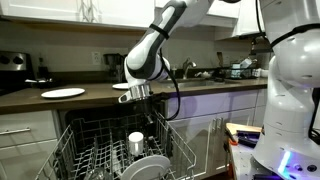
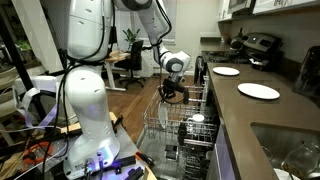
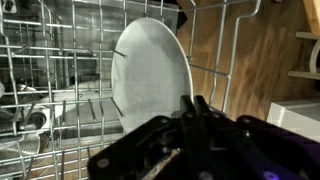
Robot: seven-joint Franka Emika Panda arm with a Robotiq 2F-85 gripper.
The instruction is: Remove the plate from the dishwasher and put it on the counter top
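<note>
The plate [image 3: 150,72], round and pale grey-white, stands upright between the tines of the wire rack [image 3: 60,110] pulled out of the dishwasher [image 1: 85,150]. In an exterior view the plate [image 1: 150,166] sits at the rack's front. My gripper [image 3: 192,104] hangs above the rack with its fingers closed on the plate's rim. It holds the plate in both exterior views [image 1: 140,96] [image 2: 172,93]. The dark counter top [image 1: 25,99] [image 2: 250,115] runs above the white cabinets.
A small white cup [image 1: 136,140] [image 2: 197,119] stands in the rack near the plate. Two thin white plates [image 1: 63,93] [image 2: 258,91] lie on the counter. A sink [image 2: 290,150] and a stove [image 2: 255,45] flank it. The robot's white base [image 2: 89,155] stands on the wooden table.
</note>
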